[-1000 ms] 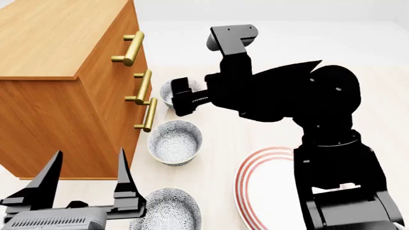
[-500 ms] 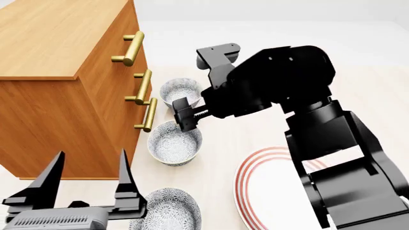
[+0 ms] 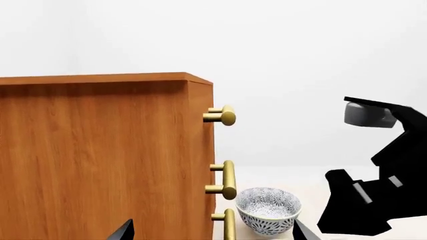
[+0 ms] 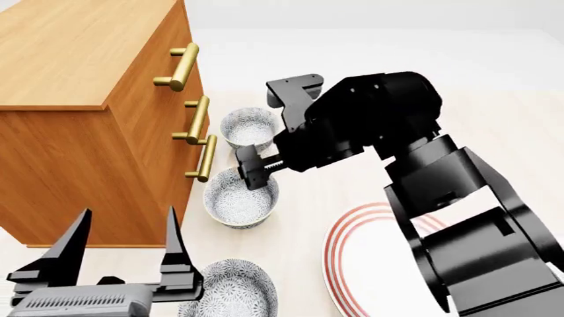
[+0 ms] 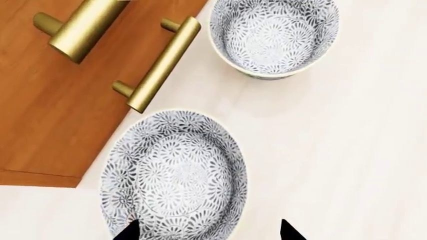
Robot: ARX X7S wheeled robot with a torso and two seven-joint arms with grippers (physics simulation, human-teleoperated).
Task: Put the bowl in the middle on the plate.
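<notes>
Three speckled bowls sit in a near-to-far row on the pale desk point(image 4: 335, 198), just right of the wooden cabinet point(image 4: 88, 112) with its brass handles point(image 4: 181, 66). The middle bowl point(image 4: 240, 196) stands upright on the desk, clear of the far bowl point(image 4: 247, 127) and the near bowl point(image 4: 231, 289). The plate point(image 4: 366, 264) lies flat to the right of the middle bowl, near but not touching, partly hidden by the right arm.

Right pincer point(image 4: 255, 168) is over the right rim of the middle bowl; in the right wrist view its two tips are spread apart, one over the bowl's inside, the other outside past the rim, nothing gripped. Cannot tell whether they touch the rim.

Left pincer point(image 4: 123, 254) is at near left, beside the cabinet and just left of the near bowl, fingers wide apart and empty. The left wrist view shows the cabinet side and one bowl beyond it.
</notes>
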